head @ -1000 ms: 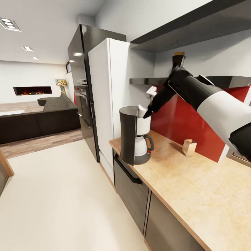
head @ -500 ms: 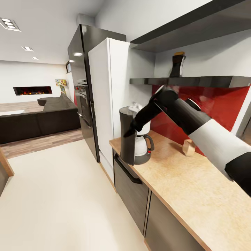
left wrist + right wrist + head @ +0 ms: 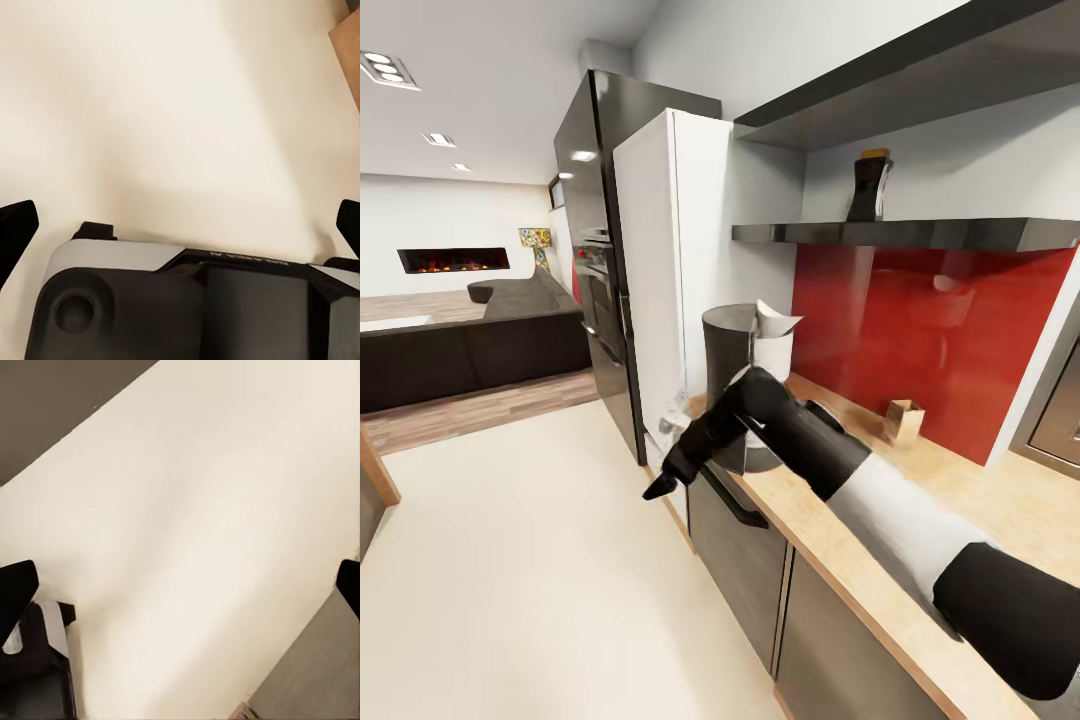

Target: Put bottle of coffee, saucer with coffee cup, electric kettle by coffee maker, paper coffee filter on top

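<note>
Bottle of coffee (image 3: 869,186) upright on kitchen shelf (image 3: 920,233), above counter (image 3: 950,520) | right pincer (image 3: 662,486) low off counter edge, fingers apart, empty | bottle lies up and behind it; right arm nearer | filter (image 3: 774,320) atop coffee maker (image 3: 745,385)

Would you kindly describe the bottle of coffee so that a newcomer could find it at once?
Start at the red backsplash behind the countertop and look up to the glossy black shelf running along its top edge. The bottle of coffee stands upright on that shelf, alone. It is a dark, nearly black jar with an amber-brown lid, unlike the small pale wooden holder on the worktop below.
</note>
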